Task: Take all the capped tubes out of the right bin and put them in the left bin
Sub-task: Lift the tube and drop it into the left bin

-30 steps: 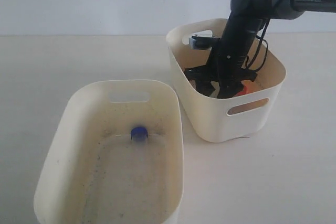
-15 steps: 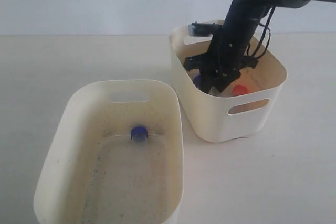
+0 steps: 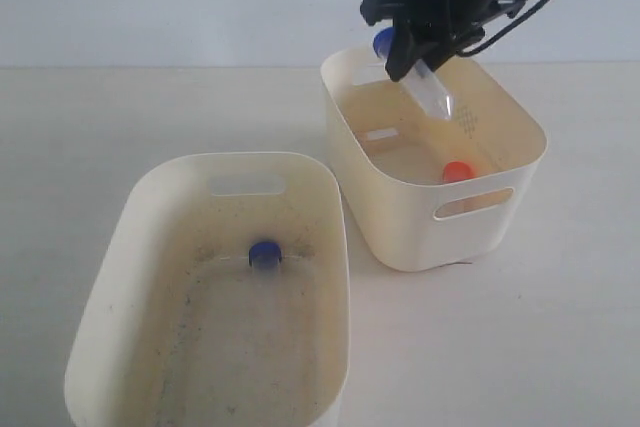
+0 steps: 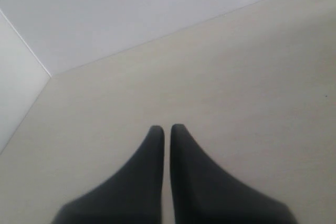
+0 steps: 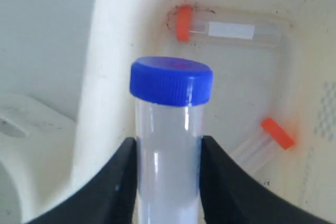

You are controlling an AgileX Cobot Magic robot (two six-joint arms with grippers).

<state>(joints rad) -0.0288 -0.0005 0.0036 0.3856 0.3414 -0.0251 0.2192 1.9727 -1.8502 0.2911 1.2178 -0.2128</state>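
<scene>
Pale tabletop (image 3: 560, 327): blue-capped tube (image 3: 432, 92) now lifted out of right bin (image 3: 400, 227).
My right gripper (image 5: 168, 153) clamps it; left bin (image 3: 300, 162) next, two orange-capped tubes (image 5: 231, 29) remain. Left gripper (image 4: 167, 132) closed, idle.

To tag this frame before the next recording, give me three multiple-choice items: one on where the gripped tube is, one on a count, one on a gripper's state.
1. Relative to the right bin, where is the blue-capped tube?
A. on its floor
B. held above it
C. resting on its rim

2. How many orange-capped tubes lie in that bin?
A. one
B. three
C. two

3. The left gripper is:
A. shut, empty
B. wide open
C. shut on a tube

Key:
1 B, the right gripper clamps it over the bin.
2 C, the right wrist view shows two orange caps inside.
3 A, its jaws meet with nothing between them.
</scene>
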